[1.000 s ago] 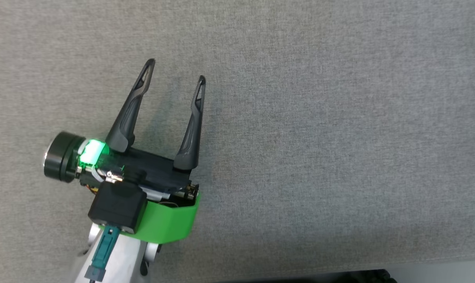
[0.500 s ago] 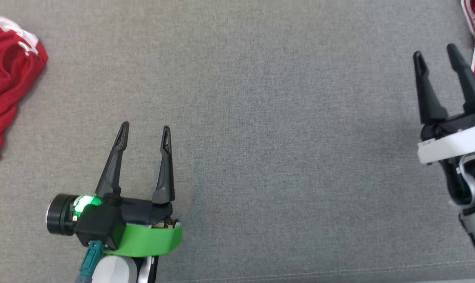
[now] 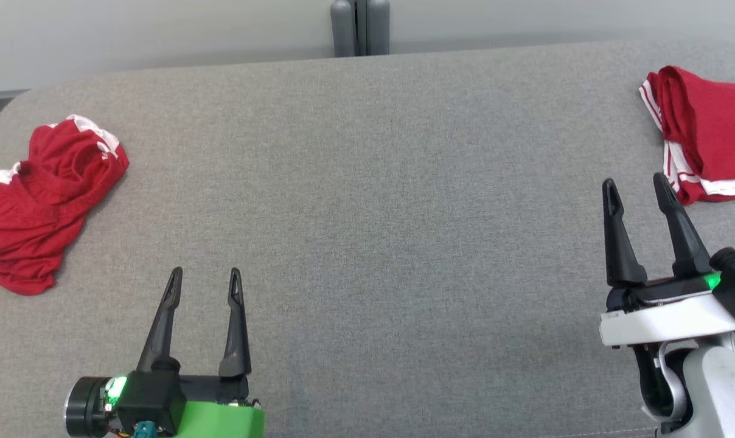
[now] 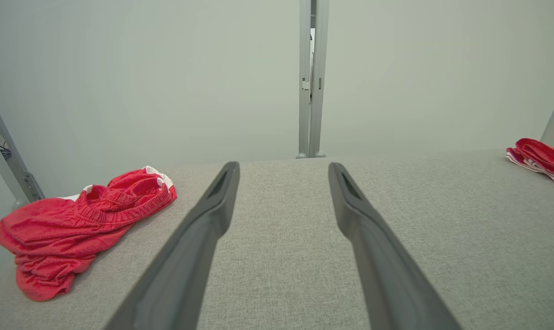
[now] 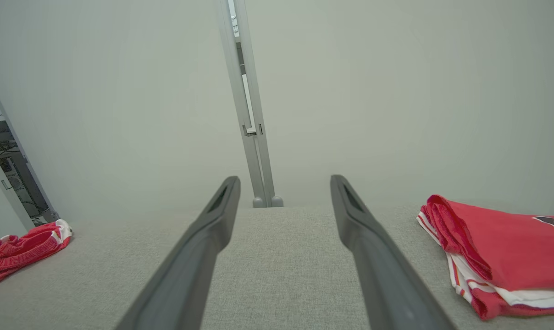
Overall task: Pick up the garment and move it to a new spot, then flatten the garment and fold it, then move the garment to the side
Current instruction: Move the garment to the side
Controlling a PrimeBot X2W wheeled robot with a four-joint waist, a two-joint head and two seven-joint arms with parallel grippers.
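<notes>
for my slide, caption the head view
Left fingers and right fingers open over grey table; crumpled red shorts left, folded red garment right.

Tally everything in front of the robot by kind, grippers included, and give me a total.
Red garments: 2, a crumpled garment on the left and a folded garment on the right
Grippers: 2, the left gripper and the right gripper, both open and empty
Total: 4

Right gripper [image 5: 285,180], fingers wide apart above grey table [image 5: 281,275] — folded red garment [image 5: 501,247] at view right, crumpled red garment [image 5: 20,252] far left
</notes>
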